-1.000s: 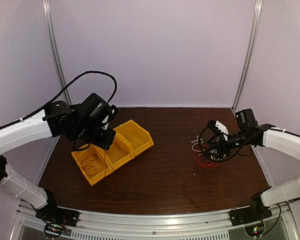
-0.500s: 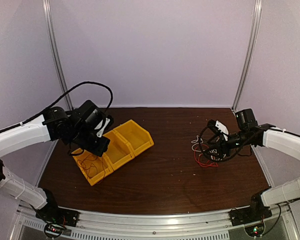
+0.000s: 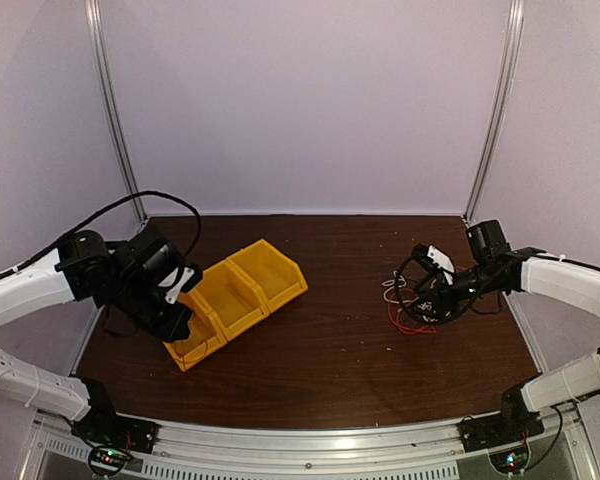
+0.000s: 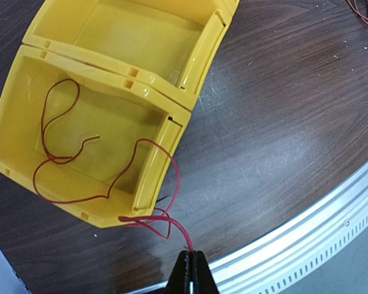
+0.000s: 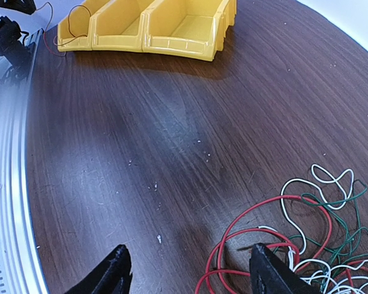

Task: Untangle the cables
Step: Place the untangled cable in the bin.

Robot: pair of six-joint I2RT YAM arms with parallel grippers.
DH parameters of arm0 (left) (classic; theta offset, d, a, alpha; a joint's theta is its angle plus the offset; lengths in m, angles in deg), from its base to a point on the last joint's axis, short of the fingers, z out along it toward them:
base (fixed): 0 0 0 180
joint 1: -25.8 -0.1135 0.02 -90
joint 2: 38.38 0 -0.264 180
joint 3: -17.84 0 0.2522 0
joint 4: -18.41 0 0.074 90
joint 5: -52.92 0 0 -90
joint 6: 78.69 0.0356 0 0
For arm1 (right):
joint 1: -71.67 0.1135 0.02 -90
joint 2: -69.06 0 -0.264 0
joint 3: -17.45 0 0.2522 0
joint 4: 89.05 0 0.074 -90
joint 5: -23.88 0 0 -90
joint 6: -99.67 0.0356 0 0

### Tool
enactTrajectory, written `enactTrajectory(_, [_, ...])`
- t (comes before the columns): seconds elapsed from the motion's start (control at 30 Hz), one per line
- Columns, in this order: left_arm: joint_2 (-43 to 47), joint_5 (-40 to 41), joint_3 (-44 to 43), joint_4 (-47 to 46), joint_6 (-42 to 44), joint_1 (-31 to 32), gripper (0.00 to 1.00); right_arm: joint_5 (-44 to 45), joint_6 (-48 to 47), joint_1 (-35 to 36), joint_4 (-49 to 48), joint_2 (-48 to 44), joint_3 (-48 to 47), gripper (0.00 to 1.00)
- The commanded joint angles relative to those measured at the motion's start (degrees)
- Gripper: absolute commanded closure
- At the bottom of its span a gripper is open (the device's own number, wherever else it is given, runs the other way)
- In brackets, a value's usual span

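My left gripper (image 4: 192, 260) is shut on one end of a thin red cable (image 4: 183, 229). That strand runs from the jaws over the rim of the yellow bin (image 4: 190, 73) and loops inside its end compartment. In the top view the left gripper (image 3: 177, 318) hangs over the bin's near-left end (image 3: 245, 290). A tangle of red, white, green and black cables (image 5: 306, 245) lies on the table at the right (image 3: 410, 310). My right gripper (image 5: 189, 257) stands open just above the tangle's edge, with red loops reaching between its fingers. It grips nothing.
The yellow bin (image 5: 141, 30) has three compartments and lies at an angle left of centre. The two farther compartments hold nothing. A metal rail (image 4: 306, 233) runs along the table's near edge. Purple walls and upright posts close in the back and sides.
My left arm has swung down and toward the near-left with the red cable pinched, so the wrist now sits lower over the bin's end. The right arm has barely moved.
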Motion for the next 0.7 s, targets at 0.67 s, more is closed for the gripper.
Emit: enactTrajectory(0.67, [-6.73, 26.7, -17.6, 0.14, 4.6, -1.7, 1.0, -0.51, -0.25, -0.1, 0.89, -1.49, -0.59, 0.33])
